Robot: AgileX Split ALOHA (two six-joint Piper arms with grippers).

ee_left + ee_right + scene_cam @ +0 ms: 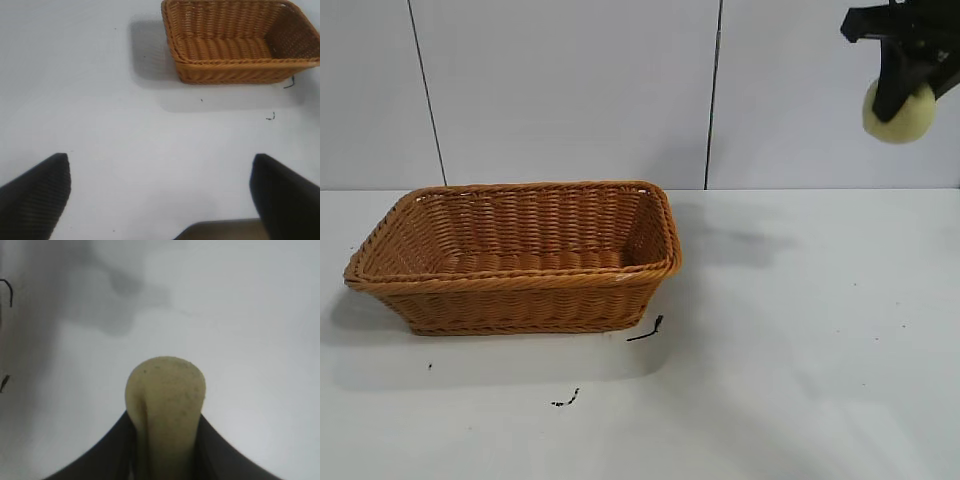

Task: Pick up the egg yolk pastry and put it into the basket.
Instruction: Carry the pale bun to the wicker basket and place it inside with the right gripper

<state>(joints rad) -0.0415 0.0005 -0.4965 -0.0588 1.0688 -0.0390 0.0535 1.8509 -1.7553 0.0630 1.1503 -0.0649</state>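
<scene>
Exterior view: my right gripper (900, 95) hangs high above the surface's far right corner, jaws clenched on the egg yolk pastry (902, 115). The basket (520, 285) sits well apart, toward the surface's left edge, open side up. Long carry ahead; if I let go early, the pastry falls on bare surface and may roll.

Left wrist view: my left gripper (160, 195) is released, jaws spread wide, nothing between them, idle off the basket's (235, 65) short end. If it drifts inward it could meet the carrying arm.

Right wrist view: the pastry (165, 405) is pinched on edge between both fingers (107, 452), most of it standing proud of the pads. Grip looks shallow; I judge a jolt could twist it loose.
</scene>
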